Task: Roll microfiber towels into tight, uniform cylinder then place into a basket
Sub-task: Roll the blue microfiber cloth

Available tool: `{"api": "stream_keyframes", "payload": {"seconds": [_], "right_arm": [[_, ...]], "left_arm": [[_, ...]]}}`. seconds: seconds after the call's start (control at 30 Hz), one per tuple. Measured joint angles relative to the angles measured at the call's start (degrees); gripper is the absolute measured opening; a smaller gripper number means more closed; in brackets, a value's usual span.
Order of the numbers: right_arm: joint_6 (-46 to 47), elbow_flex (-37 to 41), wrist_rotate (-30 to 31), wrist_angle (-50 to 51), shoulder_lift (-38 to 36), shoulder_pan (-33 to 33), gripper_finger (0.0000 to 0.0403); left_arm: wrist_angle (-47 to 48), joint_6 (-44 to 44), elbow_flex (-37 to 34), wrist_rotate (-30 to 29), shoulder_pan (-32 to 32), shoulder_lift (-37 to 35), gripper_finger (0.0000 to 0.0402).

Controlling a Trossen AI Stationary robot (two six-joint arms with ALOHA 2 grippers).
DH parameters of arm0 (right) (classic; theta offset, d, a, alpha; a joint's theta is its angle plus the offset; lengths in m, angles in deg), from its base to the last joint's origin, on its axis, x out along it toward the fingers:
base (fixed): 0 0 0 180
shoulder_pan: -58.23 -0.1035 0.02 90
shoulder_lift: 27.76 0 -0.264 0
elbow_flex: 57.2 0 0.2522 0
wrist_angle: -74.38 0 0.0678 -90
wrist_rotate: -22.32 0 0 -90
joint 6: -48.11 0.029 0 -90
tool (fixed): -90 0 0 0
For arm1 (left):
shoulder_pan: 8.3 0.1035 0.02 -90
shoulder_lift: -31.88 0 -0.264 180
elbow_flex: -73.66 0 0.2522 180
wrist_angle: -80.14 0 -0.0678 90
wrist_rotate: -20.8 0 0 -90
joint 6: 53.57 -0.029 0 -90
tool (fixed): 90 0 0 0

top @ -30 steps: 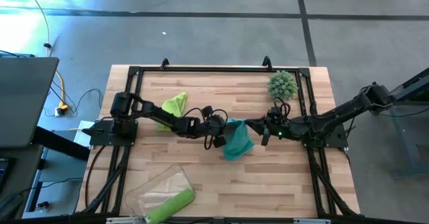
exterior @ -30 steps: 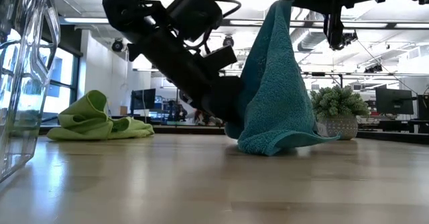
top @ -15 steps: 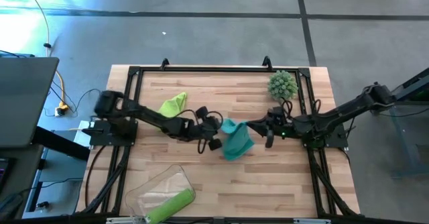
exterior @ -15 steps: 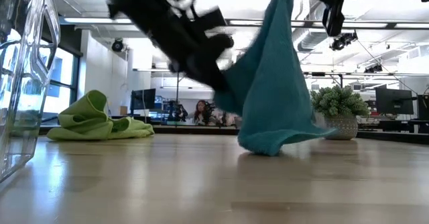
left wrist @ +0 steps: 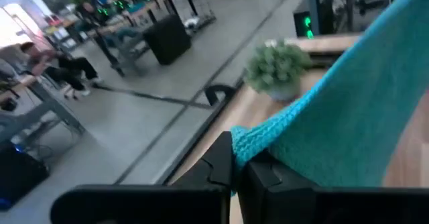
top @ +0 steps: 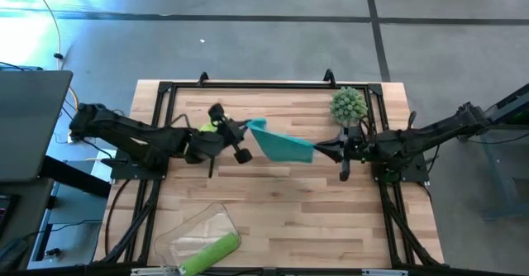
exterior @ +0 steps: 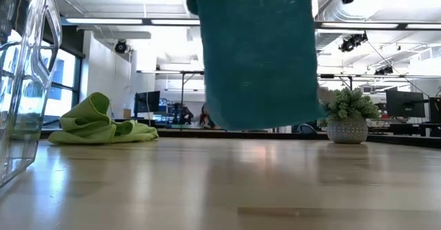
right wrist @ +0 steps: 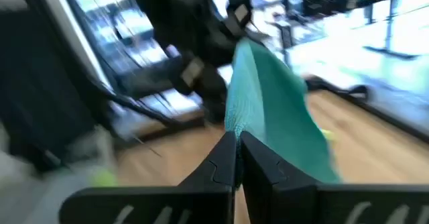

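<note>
Stretching cloth: a teal blue fuzzy microfiber towel (top: pixel 281 144) hangs taut in the air between both grippers, clear of the light wooden table (top: pixel 331 210).
Left arm: reaches in high from the table's left edge, its left gripper (top: pixel 250 126) raised over the table's middle, fingers clamped on the towel's near corner (left wrist: pixel 244 147).
Right arm: extends from the right edge toward the centre; the right gripper (top: pixel 316 149) pinches the towel's opposite corner, fingers closed on the fabric (right wrist: pixel 236 153).
Towel and claws: in the low view the cloth (exterior: pixel 258 51) drapes as a flat sheet, its lower hem above the tabletop.
Loose lime green towel: crumpled on the table behind the left arm (exterior: pixel 96 123), mostly hidden by the arm in the high view.
Clear plastic rectangular basket (top: pixel 178 235): sits at the front left corner, holding what looks like a rolled lime green towel (top: pixel 211 253).
Spiky grey-green potted plant (top: pixel 348 103): rests near the far right corner, well apart from the held towel.
</note>
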Motion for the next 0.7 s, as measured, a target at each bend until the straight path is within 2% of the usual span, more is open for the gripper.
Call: {"api": "stream_keyframes", "payload": {"seconds": [0.13,0.3,0.57,0.7], "right_arm": [[-3.58,-8.18,6.13,16.58,1.31,0.26,0.0000],[-0.20,-14.90,10.69,31.75,3.80,1.50,0.0000],[0.85,-16.06,10.72,35.58,4.62,6.84,0.0000],[-2.46,-16.06,10.72,34.93,4.62,10.93,0.0000]], "left_arm": [[0.90,-1.55,0.05,-1.37,0.67,-1.47,0.0000],[5.30,2.03,0.06,1.22,2.76,0.78,0.0000],[4.35,0.38,0.01,0.50,6.68,4.64,0.0000],[1.91,-3.23,-0.06,-1.07,8.38,4.80,0.0000]]}}
